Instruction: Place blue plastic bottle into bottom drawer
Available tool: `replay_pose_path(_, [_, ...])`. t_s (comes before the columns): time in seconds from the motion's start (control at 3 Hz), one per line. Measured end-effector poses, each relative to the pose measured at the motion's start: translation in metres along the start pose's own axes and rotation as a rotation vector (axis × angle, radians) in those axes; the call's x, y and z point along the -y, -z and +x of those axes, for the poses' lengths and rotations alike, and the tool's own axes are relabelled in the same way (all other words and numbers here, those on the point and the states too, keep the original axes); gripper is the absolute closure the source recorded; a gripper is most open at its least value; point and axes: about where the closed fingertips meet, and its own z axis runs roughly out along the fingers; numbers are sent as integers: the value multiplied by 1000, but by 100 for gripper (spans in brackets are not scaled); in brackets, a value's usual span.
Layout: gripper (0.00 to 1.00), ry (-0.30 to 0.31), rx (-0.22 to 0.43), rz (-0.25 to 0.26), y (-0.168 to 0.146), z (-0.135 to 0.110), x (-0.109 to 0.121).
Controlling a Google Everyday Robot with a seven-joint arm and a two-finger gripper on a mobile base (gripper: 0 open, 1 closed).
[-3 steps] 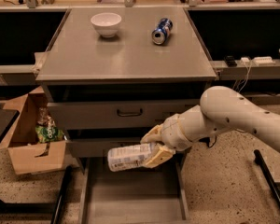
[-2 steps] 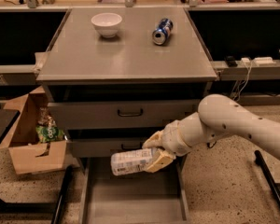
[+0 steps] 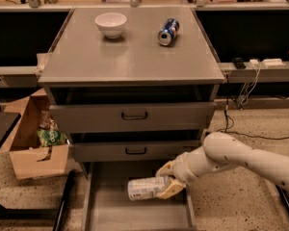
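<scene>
The camera view takes in the whole cabinet from above and in front. The arm reaches in from the right, and the gripper [image 3: 164, 182] sits low, just in front of the middle drawer [image 3: 135, 150] and over the pulled-out bottom drawer [image 3: 111, 213]. Its two tan fingers [image 3: 172, 189] are clamped on the bottle [image 3: 142, 188], one above and one below its right end.

The bottle lies on its side with its long axis running left to right across the drawer, and it sticks out leftward from the gripper. It hangs over the back half of the drawer floor, a little right of centre and inside the side walls. Whether it already touches the floor cannot be told, nor which end carries the cap.

Since the bottle lies inside the drawer's outline, the coming move looks to be a short descent and a release, with the arm then drawing back to the right.

On the cabinet top [image 3: 130, 61], well apart from all this, stand a white bowl [image 3: 111, 23] and a tipped blue can [image 3: 167, 31].
</scene>
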Motion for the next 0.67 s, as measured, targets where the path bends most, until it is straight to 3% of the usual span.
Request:
replay_pose_path(0.33, [100, -52, -45, -23, -44, 53, 3])
replay_pose_path(0.67, [100, -118, -92, 14, -84, 98, 10])
